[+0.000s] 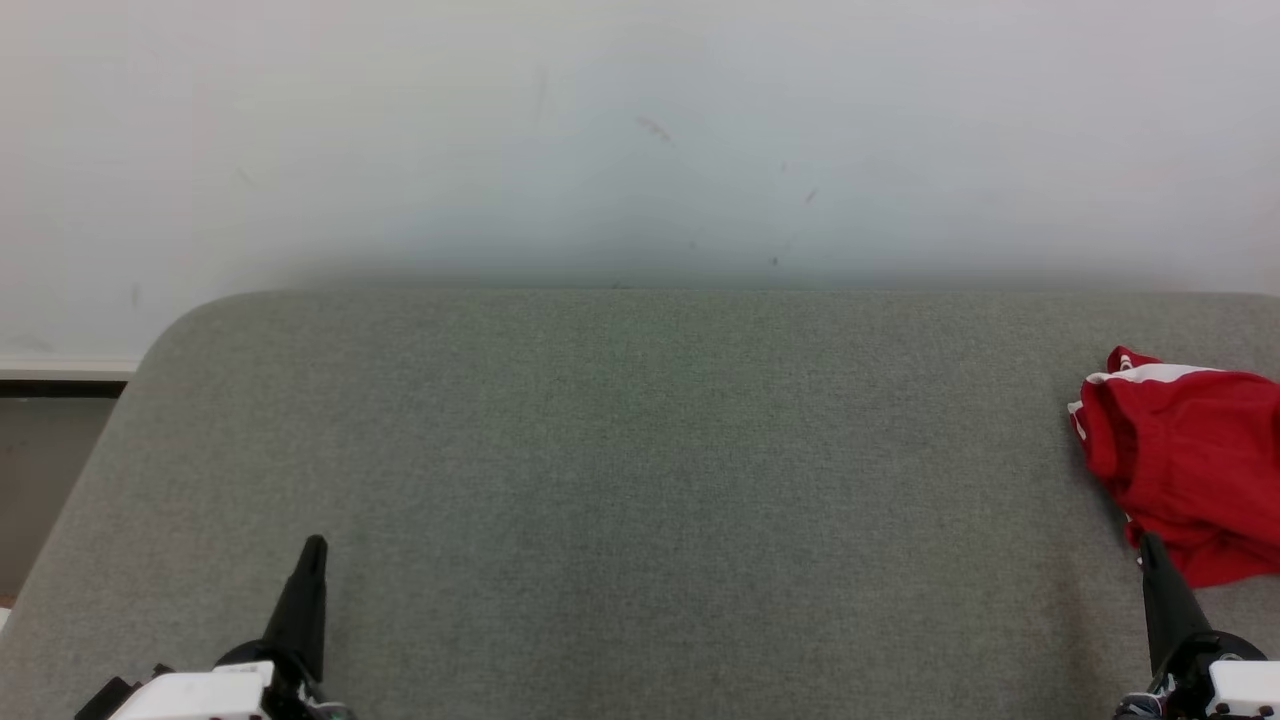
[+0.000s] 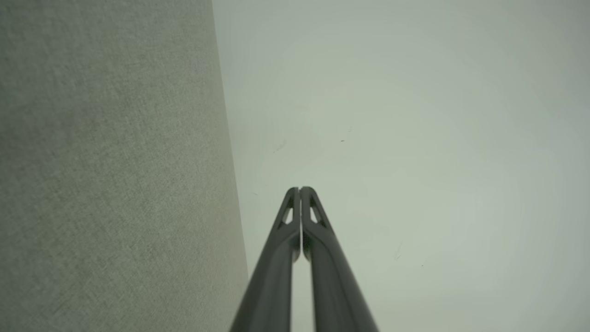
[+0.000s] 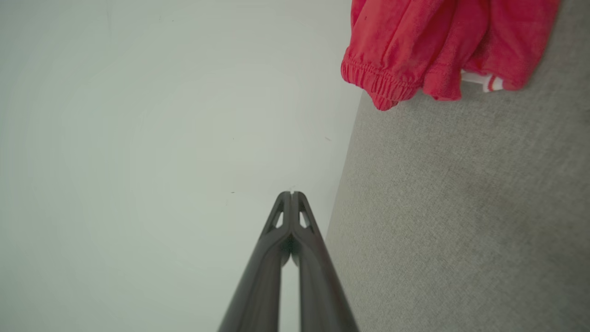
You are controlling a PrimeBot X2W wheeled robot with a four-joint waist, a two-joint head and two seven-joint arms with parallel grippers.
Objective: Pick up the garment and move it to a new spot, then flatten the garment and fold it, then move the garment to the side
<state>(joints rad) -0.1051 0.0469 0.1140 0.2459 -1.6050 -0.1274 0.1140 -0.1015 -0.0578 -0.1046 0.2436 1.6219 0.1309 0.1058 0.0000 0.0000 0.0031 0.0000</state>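
Note:
A crumpled red garment with white stripes lies at the far right of the grey fabric table, partly cut off by the picture's edge. In the right wrist view the garment fills the top, an elastic hem toward me. My right gripper is shut and empty, its tip just at the garment's near edge in the head view. My left gripper is shut and empty near the table's front left. Both pairs of fingers are pressed together.
A pale wall rises behind the table's far edge. The table's rounded left corner drops off to a dark floor strip. A broad stretch of grey surface lies between the two grippers.

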